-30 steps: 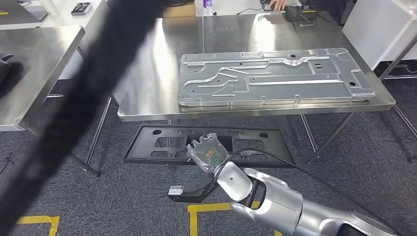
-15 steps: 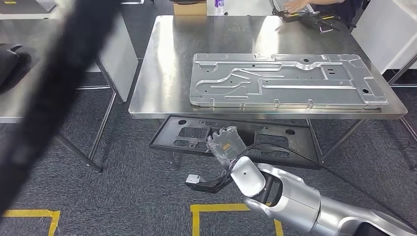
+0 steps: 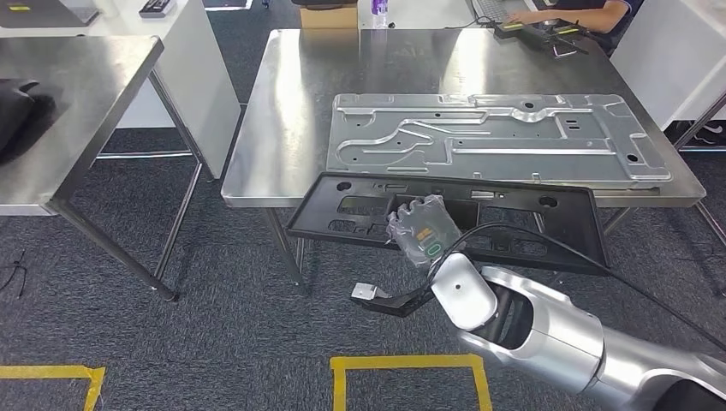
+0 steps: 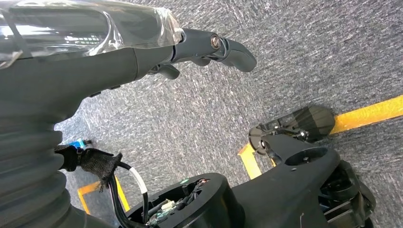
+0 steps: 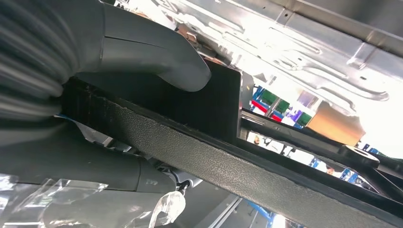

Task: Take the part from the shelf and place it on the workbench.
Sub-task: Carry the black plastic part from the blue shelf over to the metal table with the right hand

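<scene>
Right hand (image 3: 421, 229), plastic-wrapped: grips the black part (image 3: 479, 224) at its near edge, thumb (image 5: 157, 57) over the rim. Part: long perforated panel, far edge overlapping the workbench (image 3: 282, 137) front edge and the metal plate's near edge. Left hand (image 4: 142, 52): hangs over carpet, fingers extended, holding nothing.

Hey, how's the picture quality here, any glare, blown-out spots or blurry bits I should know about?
Head view: sharp, with ceiling-light glare on the steel table and metal plate. Right wrist view: background behind the plate is blown out white; the robot hand gripping the black panel is close and soft. Left wrist view: carpet sharp, plastic wrap near the lens glary.
</scene>
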